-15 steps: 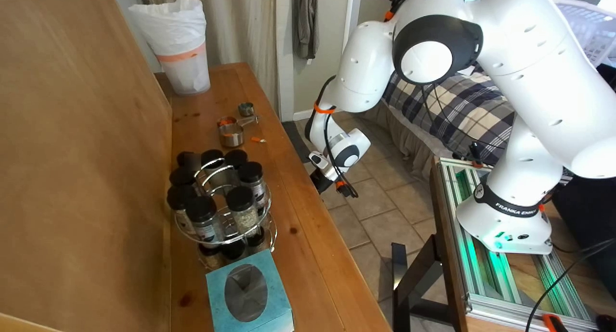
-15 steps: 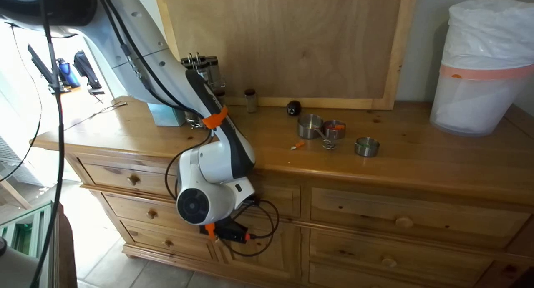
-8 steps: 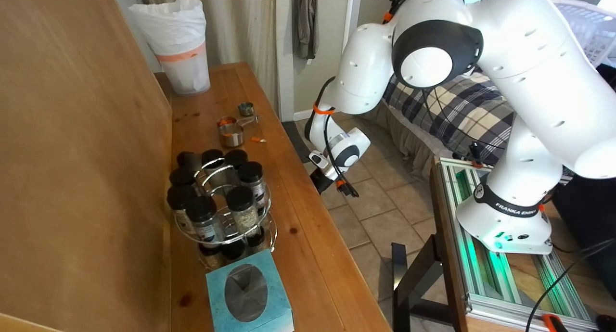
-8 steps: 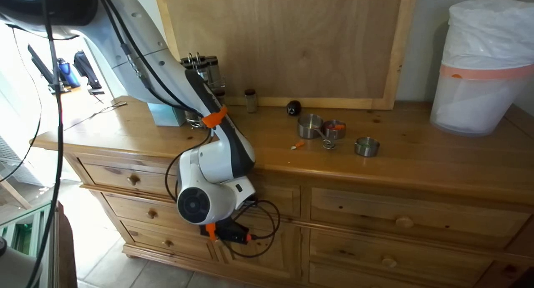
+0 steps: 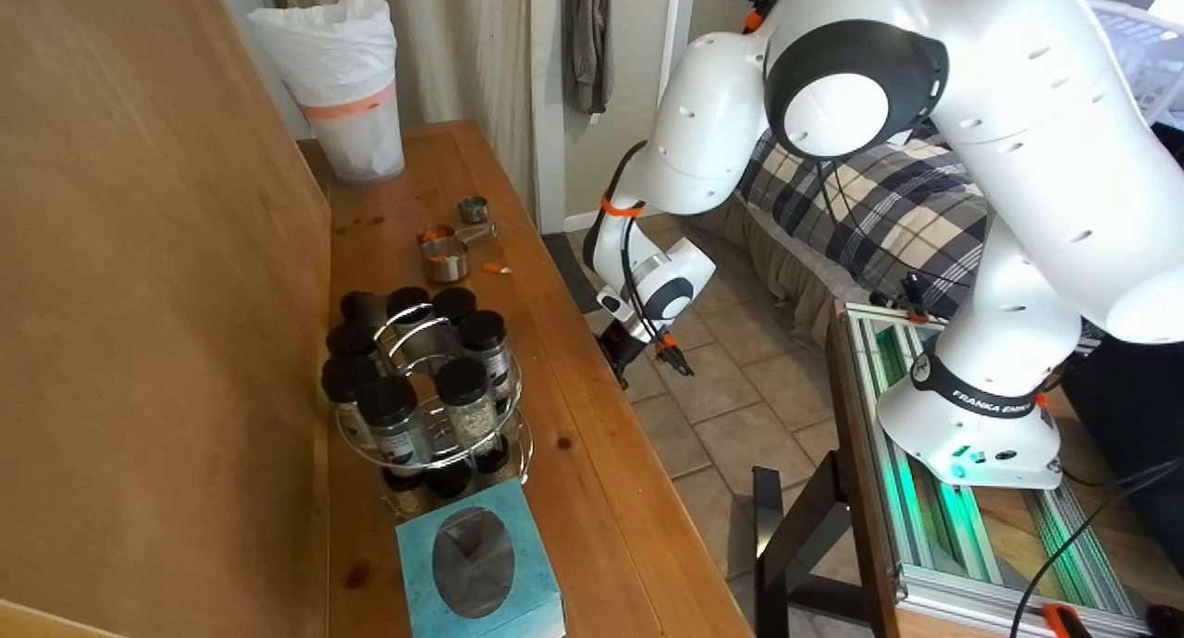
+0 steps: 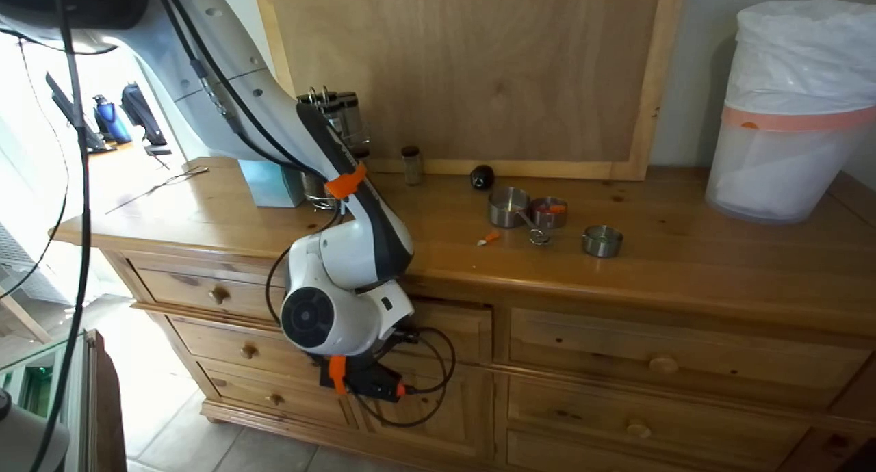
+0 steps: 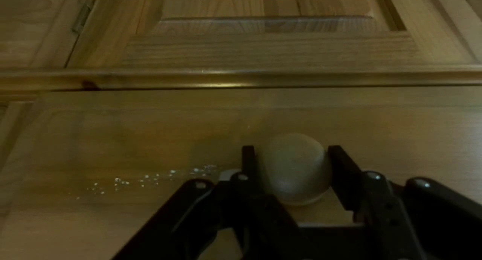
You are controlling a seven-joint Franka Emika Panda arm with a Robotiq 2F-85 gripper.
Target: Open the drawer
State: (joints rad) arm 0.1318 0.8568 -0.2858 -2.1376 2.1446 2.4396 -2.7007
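The drawer (image 7: 143, 128) is a light brown wooden front, seen upside down in the wrist view. Its round wooden knob (image 7: 295, 173) sits between the two black fingers of my gripper (image 7: 292, 150), which touch it on both sides. In an exterior view the drawer (image 6: 453, 328) is the upper middle one of the wooden dresser, with a dark gap along its top edge; it looks slightly pulled out. My arm hides its left part and the knob there. In an exterior view the gripper (image 5: 618, 353) is beside the dresser's front edge, fingertips mostly hidden.
The dresser top (image 6: 684, 253) overhangs the drawer. On it stand metal measuring cups (image 6: 508, 207), a spice rack (image 5: 435, 398), a tissue box (image 5: 481, 564) and a lined bin (image 6: 787, 137). A ledge and a cabinet door (image 7: 263, 49) adjoin the drawer. A cable (image 6: 445, 390) loops by the wrist.
Over the last half second the arm has drawn back a little from the dresser and slightly up. The drawer front has come out slightly, with a dark gap now showing above it.
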